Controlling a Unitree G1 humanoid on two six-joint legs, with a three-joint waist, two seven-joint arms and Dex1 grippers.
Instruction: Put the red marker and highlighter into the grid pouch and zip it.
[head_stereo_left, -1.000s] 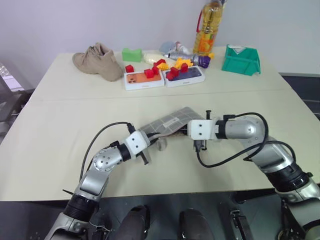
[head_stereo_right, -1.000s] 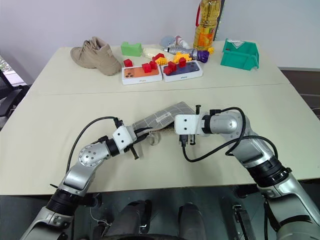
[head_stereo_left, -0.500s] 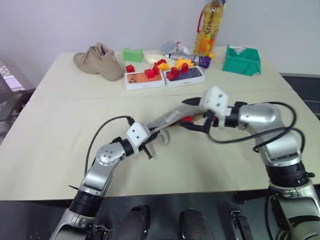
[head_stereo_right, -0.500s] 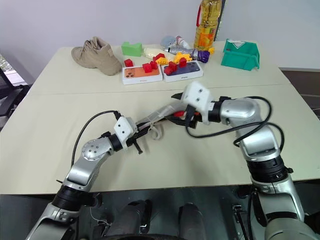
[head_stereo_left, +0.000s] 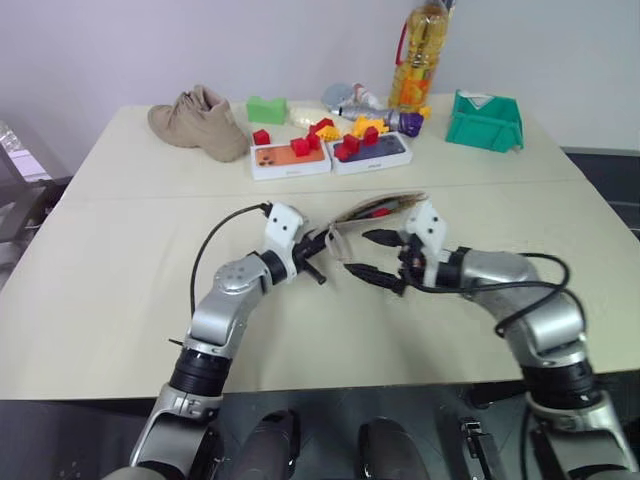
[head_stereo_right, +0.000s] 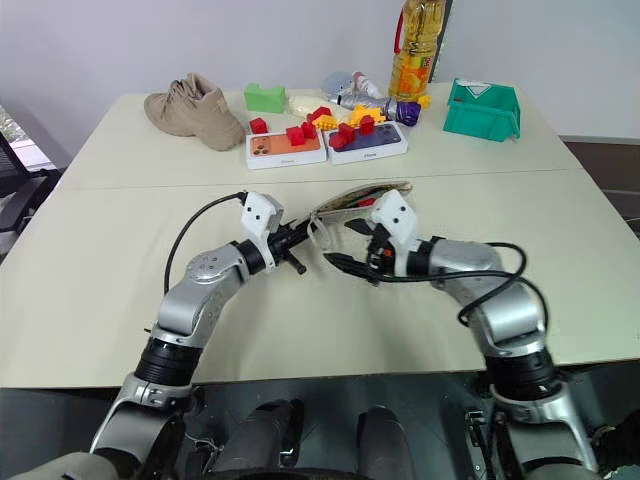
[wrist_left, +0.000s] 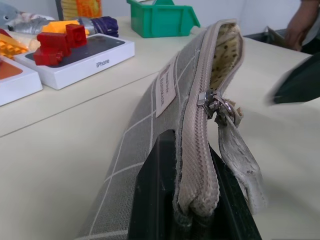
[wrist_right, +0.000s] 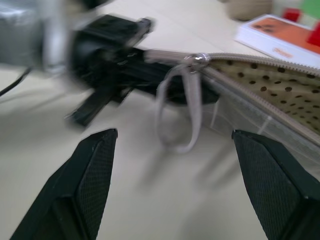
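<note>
Left gripper (head_stereo_left: 318, 243) clamped on zipper end of grid pouch (wrist_left: 150, 130), now lifted off table (head_stereo_left: 120, 250) at centre. Right gripper (head_stereo_left: 372, 254) just released, jaws wide, empty, facing loop pull (wrist_right: 181, 112). Red marker (head_stereo_left: 379, 211) inside; zipping next.

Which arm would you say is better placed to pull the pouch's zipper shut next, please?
Probably the right. The left gripper is shut on the grid pouch's end, while the right gripper is open and faces the loop pull.
</note>
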